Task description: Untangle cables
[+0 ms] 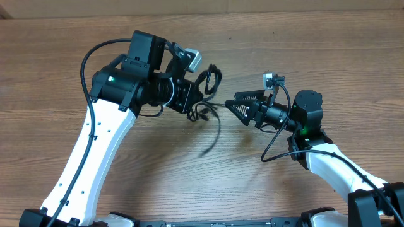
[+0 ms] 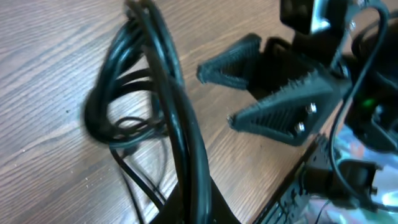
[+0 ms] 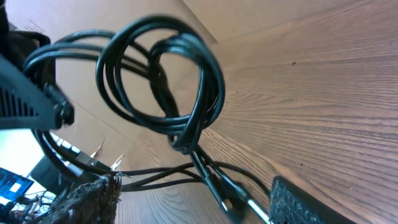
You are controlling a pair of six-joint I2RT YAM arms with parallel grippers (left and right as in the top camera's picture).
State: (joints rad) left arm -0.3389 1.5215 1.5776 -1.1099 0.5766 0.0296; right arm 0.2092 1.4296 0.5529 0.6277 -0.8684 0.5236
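The cables [image 1: 210, 77] are a knotted bundle of thin black cords, lifted off the table. My left gripper [image 1: 196, 101] is shut on them. In the left wrist view the cords [image 2: 177, 118] rise from my left gripper [image 2: 205, 214] into loose loops. My right gripper [image 1: 231, 102] stands open just right of the bundle, its fingers pointing left at the hanging strands. In the right wrist view the coil of cables [image 3: 163, 84] hangs ahead, and plug ends [image 3: 239, 200] dangle between the spread jaws of my right gripper [image 3: 193, 186], touching neither finger.
The wooden table [image 1: 328, 44] runs to the far edge. Thicker black arm wires [image 1: 85, 63] loop beside the left arm and below the right wrist [image 1: 271, 148]. The right gripper [image 2: 216, 95] fills the upper right of the left wrist view.
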